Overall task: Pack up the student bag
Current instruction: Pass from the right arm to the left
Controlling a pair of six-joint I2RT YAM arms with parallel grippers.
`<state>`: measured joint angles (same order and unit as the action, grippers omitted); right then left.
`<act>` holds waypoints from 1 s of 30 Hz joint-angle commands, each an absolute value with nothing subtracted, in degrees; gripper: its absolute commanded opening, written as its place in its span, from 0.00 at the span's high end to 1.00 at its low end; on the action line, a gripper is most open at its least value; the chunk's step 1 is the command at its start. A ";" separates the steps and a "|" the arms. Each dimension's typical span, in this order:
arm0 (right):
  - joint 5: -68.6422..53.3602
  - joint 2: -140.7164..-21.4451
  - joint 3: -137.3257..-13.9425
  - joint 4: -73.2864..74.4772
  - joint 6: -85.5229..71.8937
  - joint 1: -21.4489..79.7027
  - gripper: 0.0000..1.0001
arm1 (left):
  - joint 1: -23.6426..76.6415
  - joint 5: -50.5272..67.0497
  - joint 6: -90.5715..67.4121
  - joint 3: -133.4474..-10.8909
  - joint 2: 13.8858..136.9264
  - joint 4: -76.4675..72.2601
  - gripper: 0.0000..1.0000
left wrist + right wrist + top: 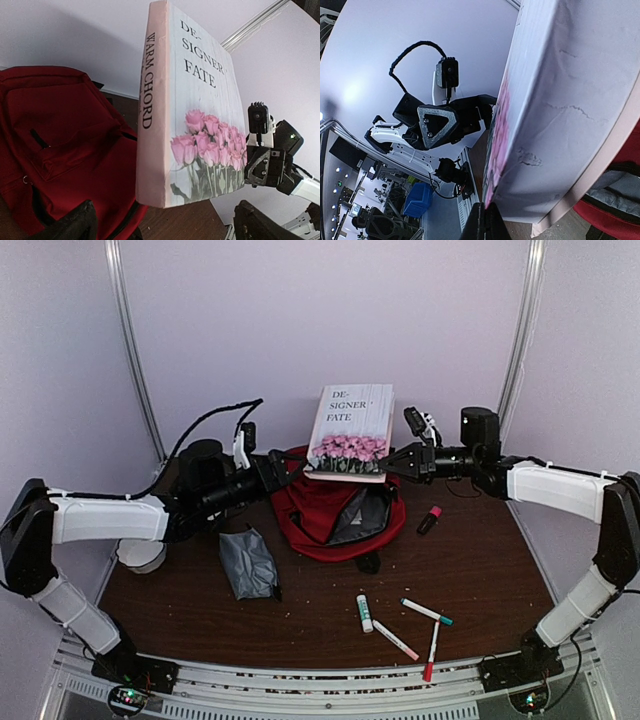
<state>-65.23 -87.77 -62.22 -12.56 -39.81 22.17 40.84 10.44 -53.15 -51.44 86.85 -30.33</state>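
**Inspector A:** Where is the bag?

**Inspector B:** The red backpack (pixel 335 515) lies at the middle of the table (pixel 480 570), toward the back wall. Its main zip is open and grey lining shows on its right side. The left wrist camera sees the front pocket.

**A:** What is above it?

**B:** A book (pixel 352 425) with pink roses on its cover, titled "De-signer Fate". It stands tilted over the rear of the backpack, with the cover facing the arms. I cannot tell whether its lower edge rests on the fabric.

**A:** The right tool?

**B:** The right gripper (pixel 390 465) is clamped on the book's lower right corner. In its own camera the fingers (pixel 482 225) sit pressed together at the book's edge.

**A:** The left tool?

**B:** The left gripper (pixel 292 462) is spread wide and holds nothing. It is just beside the book's lower left corner, over the backpack's left side. I cannot confirm contact with the book.

**A:** Other items?

**B:** A grey pouch (pixel 247 562) lies near the backpack's front left. A red marker (pixel 429 519) lies just to the backpack's right. Toward the front edge are a white stick with a green cap (pixel 364 613) and three pens (pixel 427 612), well apart from the backpack.
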 commanded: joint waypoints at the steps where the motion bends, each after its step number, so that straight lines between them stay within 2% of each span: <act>1: -67.30 -84.95 -61.32 -20.45 -42.31 21.90 1.00 | 41.64 13.31 -57.45 -54.60 90.47 -41.71 0.02; 10: -67.29 -85.19 -59.86 -24.74 -45.48 21.88 1.00 | 42.53 15.58 -62.78 -57.22 96.03 -47.62 0.03; 14: -67.15 -85.87 -59.63 -24.46 -45.14 21.88 1.00 | 42.61 19.20 -65.36 -58.45 98.75 -52.20 0.14; 22: -66.37 -87.26 -59.73 -24.11 -45.42 21.75 1.00 | 42.64 19.26 -71.45 -57.45 101.35 -60.78 0.30; 30: -65.99 -88.44 -60.28 -23.30 -46.25 21.49 1.00 | 42.65 20.70 -74.15 -57.96 102.30 -65.59 0.42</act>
